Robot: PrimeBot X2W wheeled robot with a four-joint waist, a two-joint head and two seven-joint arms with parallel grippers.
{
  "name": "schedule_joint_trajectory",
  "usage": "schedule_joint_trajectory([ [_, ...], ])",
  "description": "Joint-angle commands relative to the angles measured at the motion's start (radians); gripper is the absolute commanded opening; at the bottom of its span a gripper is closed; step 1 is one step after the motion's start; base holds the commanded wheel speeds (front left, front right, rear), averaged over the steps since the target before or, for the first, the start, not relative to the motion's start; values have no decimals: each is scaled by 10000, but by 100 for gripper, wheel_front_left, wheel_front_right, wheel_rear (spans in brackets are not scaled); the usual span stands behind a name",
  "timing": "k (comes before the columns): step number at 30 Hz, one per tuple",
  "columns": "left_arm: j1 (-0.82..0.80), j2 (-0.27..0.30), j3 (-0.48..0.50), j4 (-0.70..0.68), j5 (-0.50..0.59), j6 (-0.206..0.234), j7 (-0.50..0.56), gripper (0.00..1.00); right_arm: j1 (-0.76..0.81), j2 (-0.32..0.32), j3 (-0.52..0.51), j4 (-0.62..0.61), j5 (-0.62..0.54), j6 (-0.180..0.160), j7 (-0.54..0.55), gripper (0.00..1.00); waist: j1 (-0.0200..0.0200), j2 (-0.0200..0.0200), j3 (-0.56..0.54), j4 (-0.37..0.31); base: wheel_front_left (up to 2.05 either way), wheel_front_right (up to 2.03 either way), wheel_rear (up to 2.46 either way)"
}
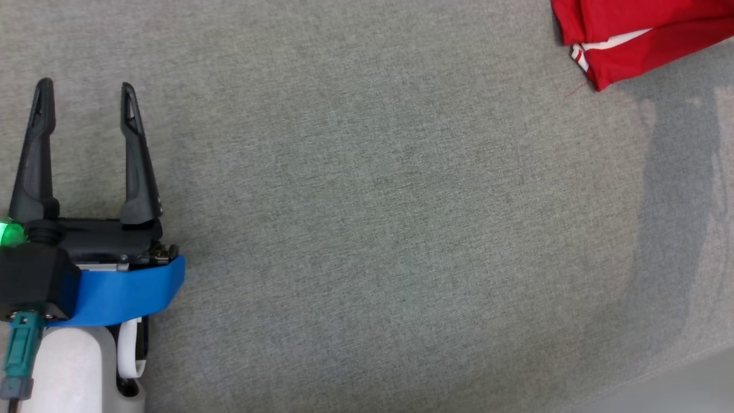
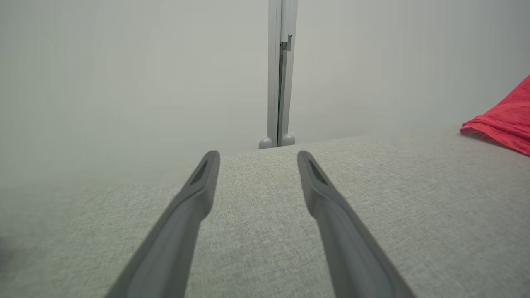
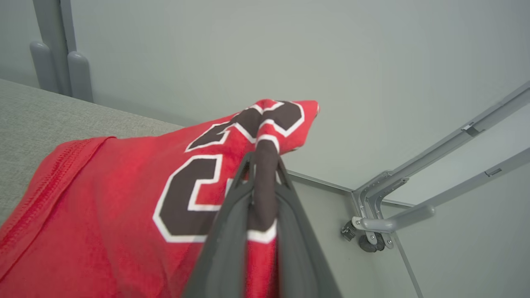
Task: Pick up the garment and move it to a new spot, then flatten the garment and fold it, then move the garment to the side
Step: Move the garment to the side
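Only thin fold of garment (image 3: 103, 215) is clamped in right pincer (image 3: 265, 163) nr tabletop (image 3: 25, 116) edge: could be dropped; left pincer (image 1: 86, 86) spread, empty.

The left end effector (image 1: 86, 86) sits over the near left part of the counter (image 1: 373, 229). The garment (image 1: 642, 40) lies at the far right, well apart from it, with a fold pinched in the right end effector (image 3: 265, 160). A post (image 2: 281, 74) stands behind the counter's far edge.

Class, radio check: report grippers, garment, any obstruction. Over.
Left gripper open, empty. Right gripper shut on red jersey, a fold pinched. No obstruction seen on grey fabric surface.
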State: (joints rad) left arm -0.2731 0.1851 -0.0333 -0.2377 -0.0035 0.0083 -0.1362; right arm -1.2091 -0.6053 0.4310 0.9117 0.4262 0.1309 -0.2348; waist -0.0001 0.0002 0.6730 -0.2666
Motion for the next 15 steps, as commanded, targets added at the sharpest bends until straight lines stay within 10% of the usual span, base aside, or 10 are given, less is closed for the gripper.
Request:
schedule_joint_trajectory([
  [1, 26, 100, 81, -165, 59, 43, 94, 100, -288, 60, 110, 126, 105, -2, -43, 0, 1, -2, 104, -86, 0, 0, 0],
  [8, -84, 206, 22, -492, 92, 73, 298, 100, -913, 184, 491, 855, 186, -2, -138, 0, 1, -2, 403, -206, 0, 0, 0],
  [10, -132, 219, 14, -504, 75, 76, 317, 100, -1093, 122, 535, 1018, 99, -2, -206, 100, 1, -2, 449, -188, 0, 0, 0],
  [15, -59, 168, 25, -297, -54, 120, 155, 100, -1301, 144, 402, 1586, -191, -2, -292, 100, 1, -2, 284, -42, 0, 0, 0],
])
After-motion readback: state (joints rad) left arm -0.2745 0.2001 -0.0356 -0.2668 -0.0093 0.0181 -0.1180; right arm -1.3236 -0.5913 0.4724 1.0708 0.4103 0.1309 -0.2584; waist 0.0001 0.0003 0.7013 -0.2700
